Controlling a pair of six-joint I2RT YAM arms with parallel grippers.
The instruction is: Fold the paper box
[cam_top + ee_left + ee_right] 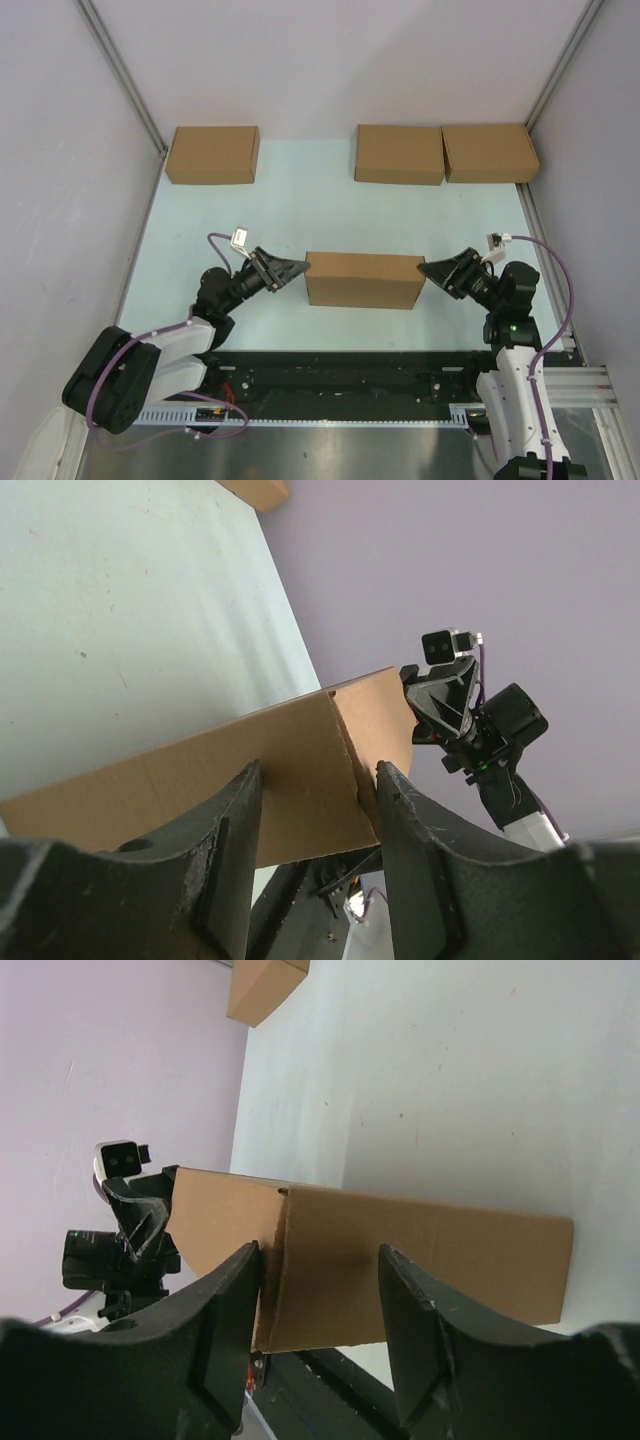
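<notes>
The left gripper [318,773] fills the bottom of its wrist view, its two dark fingers spread apart with nothing clamped between them. Their tips sit at the left end of the paper box [362,279]; whether they actually touch the cardboard cannot be told. The right gripper [320,1253] mirrors this at the other end, jaws likewise parted and holding nothing. The box lies between them in the middle of the pale table [290,210], near the arms. It looks like a shut, tall, narrow brown box set on edge, with no flap standing up. Its long axis runs left to right, parallel to the near table edge, with one short end facing each gripper and a long wall facing the arm bases. Where the lid hinges is not visible. The fold appears essentially done, so this seems a squaring or releasing step. It likely goes best if both arms act evenly along the long axis, so the light box does not swivel or slide. Three other cardboard boxes [212,154] sit along the far edge.
</notes>
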